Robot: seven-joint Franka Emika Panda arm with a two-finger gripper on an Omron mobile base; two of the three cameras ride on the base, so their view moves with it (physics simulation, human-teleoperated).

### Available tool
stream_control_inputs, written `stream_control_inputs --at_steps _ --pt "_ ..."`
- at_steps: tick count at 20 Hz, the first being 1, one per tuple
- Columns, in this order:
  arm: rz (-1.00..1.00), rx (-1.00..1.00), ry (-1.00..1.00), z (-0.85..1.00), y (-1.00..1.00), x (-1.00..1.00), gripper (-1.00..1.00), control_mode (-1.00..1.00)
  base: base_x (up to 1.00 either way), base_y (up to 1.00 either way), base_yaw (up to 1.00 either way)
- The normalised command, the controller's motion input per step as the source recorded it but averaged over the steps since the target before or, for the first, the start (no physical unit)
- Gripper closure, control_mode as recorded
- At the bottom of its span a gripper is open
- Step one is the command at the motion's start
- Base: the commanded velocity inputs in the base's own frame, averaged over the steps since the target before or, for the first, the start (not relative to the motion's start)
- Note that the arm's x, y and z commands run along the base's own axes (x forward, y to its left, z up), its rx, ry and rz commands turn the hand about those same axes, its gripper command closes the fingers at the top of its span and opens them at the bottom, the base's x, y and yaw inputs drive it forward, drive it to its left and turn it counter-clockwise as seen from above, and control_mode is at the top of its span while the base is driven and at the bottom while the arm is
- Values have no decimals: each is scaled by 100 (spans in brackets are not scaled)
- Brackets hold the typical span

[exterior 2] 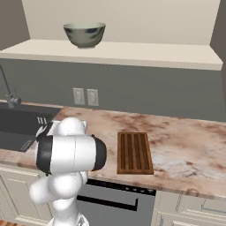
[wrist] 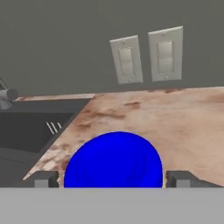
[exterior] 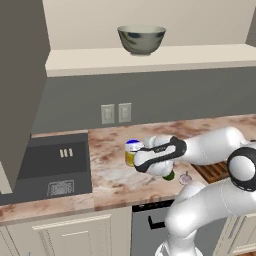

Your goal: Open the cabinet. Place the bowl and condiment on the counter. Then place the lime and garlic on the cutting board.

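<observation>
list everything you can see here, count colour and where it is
cabinet: one, cream, open on the wall, pale shelf
bowl: one, greyish-cream with dark smudges, on the cabinet shelf
condiment: one, yellow jar with blue lid, standing on the counter right of the sink
counter: one, marbled reddish-brown and cream
sink: one, dark, set in the counter at left
cutting board: one, dark brown, on the counter
lime: one, green, by the board, partly hidden under the arm
garlic: one, pale, beside the lime
wall plates: two, pale, on the grey wall
gripper: one, fingers either side of the blue lid, open
</observation>
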Motion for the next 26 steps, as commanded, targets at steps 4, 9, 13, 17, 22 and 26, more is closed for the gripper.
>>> stream_control_inputs --at_steps 4,9,13,17,22,26 --pt "0 0 6 94 -1 -4 -100 -100 0 0 0" --pt "-5 -9 17 100 -11 -11 -100 -100 0 0 0" --pt "-10 -18 25 100 -17 -26 -100 -100 0 0 0" --pt "-10 -19 25 100 -21 -42 -100 -100 0 0 0" --pt "-8 -17 22 100 -29 -63 -100 -100 0 0 0" --pt "-1 -14 18 100 -27 -92 -100 -100 0 0 0"
